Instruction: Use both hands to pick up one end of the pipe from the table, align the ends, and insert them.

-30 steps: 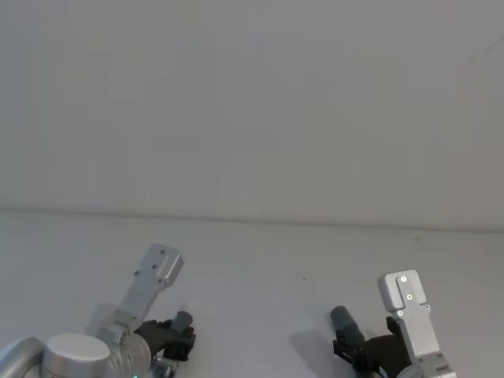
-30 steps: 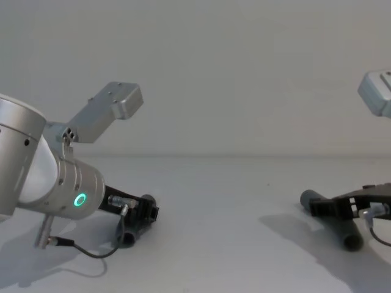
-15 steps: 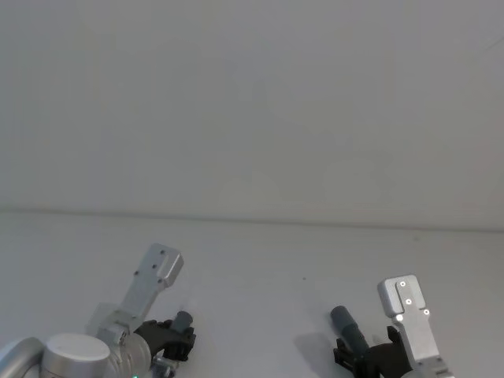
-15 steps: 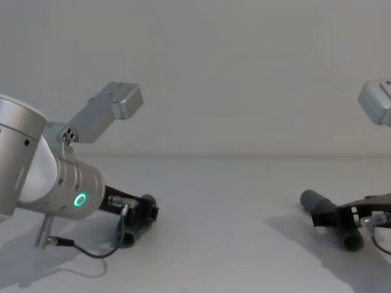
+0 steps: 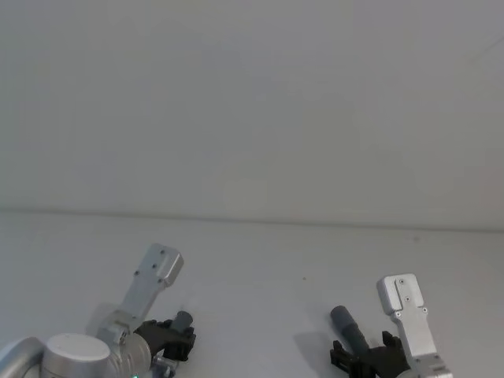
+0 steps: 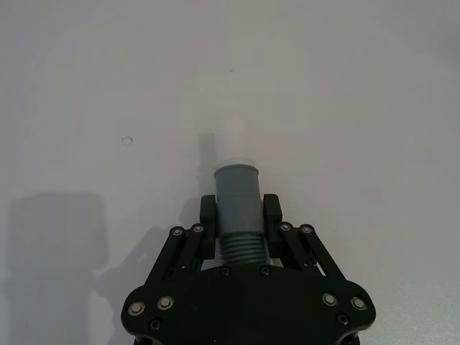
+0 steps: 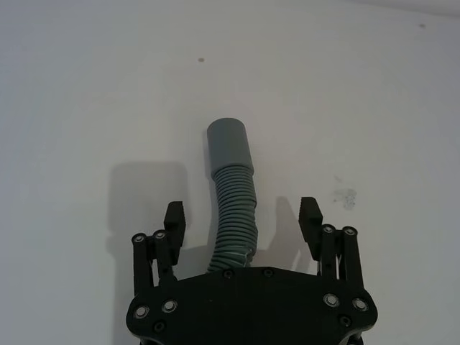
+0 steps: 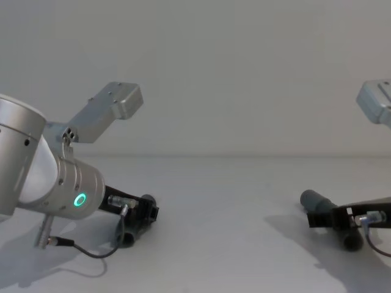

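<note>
Grey corrugated cuffed hose (image 7: 230,147) lies loose between the spread fingers (image 7: 175,215) of your right gripper (image 7: 243,212), left gripper (image 6: 239,208) clamped on the white-tipped grey corrugated hose (image 6: 237,183): close off-centre and it skids along the off-white counter (image 7: 374,108).

bare pale grey wall (image 5: 252,102) behind

Left hose piece (image 5: 183,319) and right hose piece (image 5: 346,323) well apart on the table (image 5: 260,264), near the robot

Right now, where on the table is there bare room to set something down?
The table is bare between the left gripper, shut on the white-tipped hose, and the right gripper, open around the grey-cuffed hose; also beyond both, to the far edge. The near corners by each gripper are crowded.
</note>
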`<action>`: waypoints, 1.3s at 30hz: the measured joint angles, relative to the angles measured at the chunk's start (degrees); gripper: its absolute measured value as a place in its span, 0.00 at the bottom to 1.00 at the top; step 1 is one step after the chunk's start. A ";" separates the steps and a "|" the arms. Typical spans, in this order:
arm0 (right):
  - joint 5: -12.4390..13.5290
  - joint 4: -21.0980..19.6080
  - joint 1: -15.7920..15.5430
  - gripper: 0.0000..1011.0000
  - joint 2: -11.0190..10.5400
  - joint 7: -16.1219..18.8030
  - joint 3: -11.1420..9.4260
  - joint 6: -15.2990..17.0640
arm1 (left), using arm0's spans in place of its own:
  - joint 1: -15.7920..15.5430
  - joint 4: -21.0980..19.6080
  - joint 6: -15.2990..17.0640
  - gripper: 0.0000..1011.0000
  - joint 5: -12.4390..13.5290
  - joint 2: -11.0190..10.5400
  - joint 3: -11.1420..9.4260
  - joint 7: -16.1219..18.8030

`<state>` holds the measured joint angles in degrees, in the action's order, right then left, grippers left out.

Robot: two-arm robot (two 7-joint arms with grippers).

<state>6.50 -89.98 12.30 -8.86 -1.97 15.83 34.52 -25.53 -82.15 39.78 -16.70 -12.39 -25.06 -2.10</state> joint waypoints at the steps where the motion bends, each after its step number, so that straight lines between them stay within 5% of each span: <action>1: 0.04 -0.01 0.00 0.94 0.07 -0.01 -0.04 0.11 | 0.00 0.00 0.00 0.35 0.00 0.00 0.00 0.00; 25: 0.49 -0.28 0.07 0.24 0.95 -0.10 -0.49 1.39 | 0.00 0.00 0.00 0.35 0.00 0.00 0.00 0.00; 39: 0.56 -0.31 0.06 0.20 1.02 -0.14 -0.58 1.54 | -0.02 0.00 0.00 0.35 0.03 -0.02 -0.02 -0.07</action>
<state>7.06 -90.30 12.36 -7.84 -2.11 15.24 36.05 -25.55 -82.15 39.78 -16.67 -12.41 -25.08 -2.16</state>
